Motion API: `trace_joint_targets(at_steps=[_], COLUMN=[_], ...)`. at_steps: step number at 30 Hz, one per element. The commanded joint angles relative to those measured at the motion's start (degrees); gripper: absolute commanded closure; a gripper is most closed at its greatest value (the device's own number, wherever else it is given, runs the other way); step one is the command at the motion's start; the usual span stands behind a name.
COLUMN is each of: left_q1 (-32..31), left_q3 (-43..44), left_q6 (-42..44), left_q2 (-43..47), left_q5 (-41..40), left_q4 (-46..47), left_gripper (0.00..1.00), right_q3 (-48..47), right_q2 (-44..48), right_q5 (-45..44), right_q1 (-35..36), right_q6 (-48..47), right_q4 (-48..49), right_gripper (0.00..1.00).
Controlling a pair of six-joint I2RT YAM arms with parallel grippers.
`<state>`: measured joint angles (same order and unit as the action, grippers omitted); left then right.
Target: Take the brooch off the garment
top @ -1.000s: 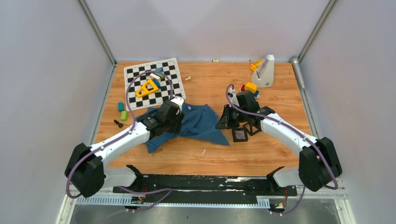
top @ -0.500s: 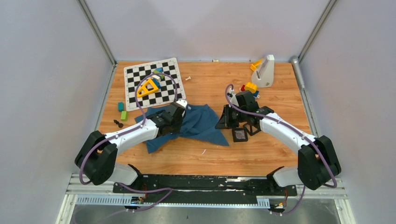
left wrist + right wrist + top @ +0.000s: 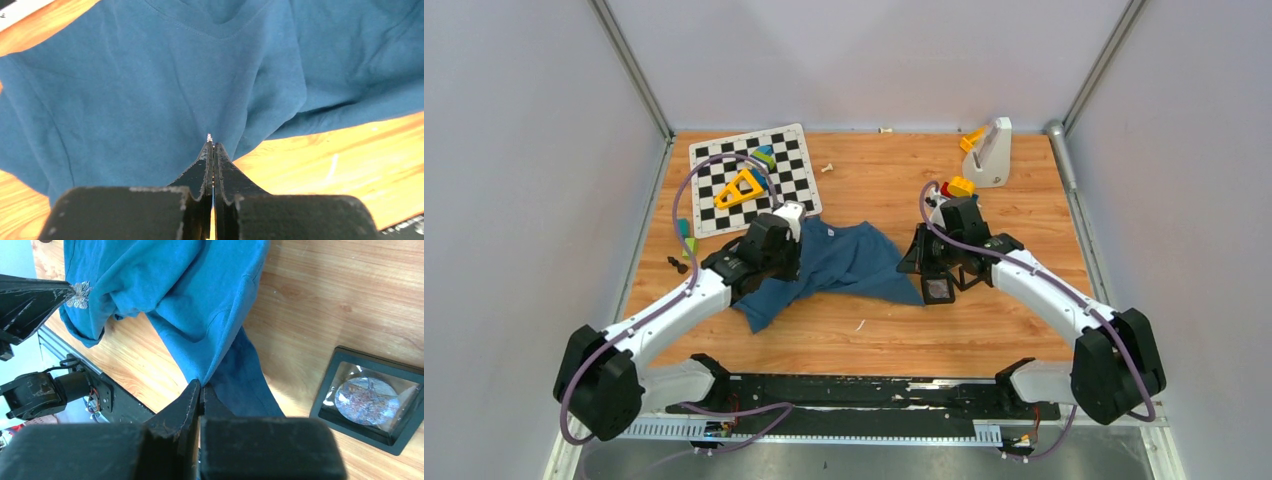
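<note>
The garment (image 3: 849, 262) is a dark teal-blue cloth bunched on the wooden table between my two arms. It fills the left wrist view (image 3: 150, 85). My left gripper (image 3: 213, 145) is shut, and a tiny silvery brooch (image 3: 209, 136) pokes out at its tips, against the cloth. In the right wrist view the same brooch (image 3: 80, 294) sits at the left fingers' (image 3: 30, 300) point. My right gripper (image 3: 201, 386) is shut on a fold at the garment's (image 3: 190, 300) right edge. Seen from above, the left gripper (image 3: 792, 258) is at the garment's left part and the right gripper (image 3: 917, 270) at its right tip.
A black square box (image 3: 939, 290) lies right by my right gripper, also seen as the box (image 3: 372, 397) in the right wrist view. A chequered board (image 3: 714, 215) with a yellow triangle (image 3: 739, 188) and blocks lies at the back left. A white stand (image 3: 989, 152) is at the back right.
My left gripper has gone from open to shut at the brooch. The garment has shifted and bunched. My right gripper has moved slightly nearer, beside the black box.
</note>
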<state>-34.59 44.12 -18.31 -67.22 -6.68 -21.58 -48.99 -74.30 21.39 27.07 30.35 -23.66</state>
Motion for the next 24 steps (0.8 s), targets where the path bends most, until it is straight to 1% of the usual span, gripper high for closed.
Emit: trace_joint_targets(at_steps=[1, 2, 3, 4, 5, 7, 8, 10, 13, 16, 19, 20, 21, 22, 24], left_q1=[3.3, 3.7, 4.5, 4.8, 5.3, 5.8, 5.9, 6.3, 7.3, 8.9, 10.5, 11.3, 11.7, 12.5, 13.4], left_q3=[-2.4, -2.5, -2.3, -2.1, -1.3, 0.3, 0.8, 1.5, 1.8, 1.5, -1.1, -2.6, -3.5, -5.1, -7.1], left_q6=[-2.9, -3.6, -4.0, -4.8, -5.2, -5.8, -6.2, -7.0, -8.5, -11.4, -17.6, -19.0, -22.0, -23.5, -27.2], left_q2=[4.8, 5.1, 5.2, 5.1, 4.6, 3.6, 3.3, 2.6, 1.9, 0.7, 0.3, 0.1, 0.1, 0.1, 0.5], left_q5=[14.9, 19.1, 21.0, 24.9, 28.4, 32.4, 33.5, 36.3, 39.4, 41.6, 43.6, 44.1, 44.7, 44.9, 45.1], left_q4=[5.5, 6.0, 7.0, 7.3, 7.6, 7.4, 7.4, 8.0, 10.3, 14.3, 19.8, 23.9, 25.8, 29.4, 33.6], left_gripper=[1.00, 1.00, 1.00, 1.00, 1.00, 1.00, 1.00, 1.00, 1.00, 1.00, 1.00, 1.00, 1.00, 1.00, 1.00], right_q3=[0.3, 0.3, 0.3, 0.4, 0.5, 0.8, 0.9, 1.1, 1.5, 3.0, 4.7, 5.0, 5.0, 4.7, 3.7], right_q2=[2.4, 2.5, 2.6, 2.9, 3.2, 4.4, 5.3, 7.3, 9.7, 9.2, 6.2, 4.7, 3.1, 1.3, -2.5], right_q5=[-4.0, -4.8, -5.6, -5.8, -5.7, -3.9, -2.7, -0.6, 3.1, 10.2, 14.5, 15.2, 15.5, 15.6, 15.9], right_q1=[-0.3, -0.3, -0.3, -0.3, -0.3, -0.3, -0.3, -0.4, -0.3, -0.3, 0.5, 1.2, 1.9, 2.7, 4.2], right_q6=[0.0, -0.1, -0.3, -0.6, -1.0, -2.2, -2.7, -3.1, -1.2, 4.3, 11.0, 12.3, 13.2, 14.0, 15.7], right_q4=[-0.8, -1.3, -1.7, -1.8, -1.7, -1.0, -0.1, 2.0, 6.5, 13.7, 21.9, 25.8, 27.8, 28.9, 31.7], right_gripper=[1.00, 1.00, 0.98, 0.95, 0.89, 0.58, 0.48, 0.39, 0.29, 0.24, 0.23, 0.23, 0.23, 0.24, 0.28])
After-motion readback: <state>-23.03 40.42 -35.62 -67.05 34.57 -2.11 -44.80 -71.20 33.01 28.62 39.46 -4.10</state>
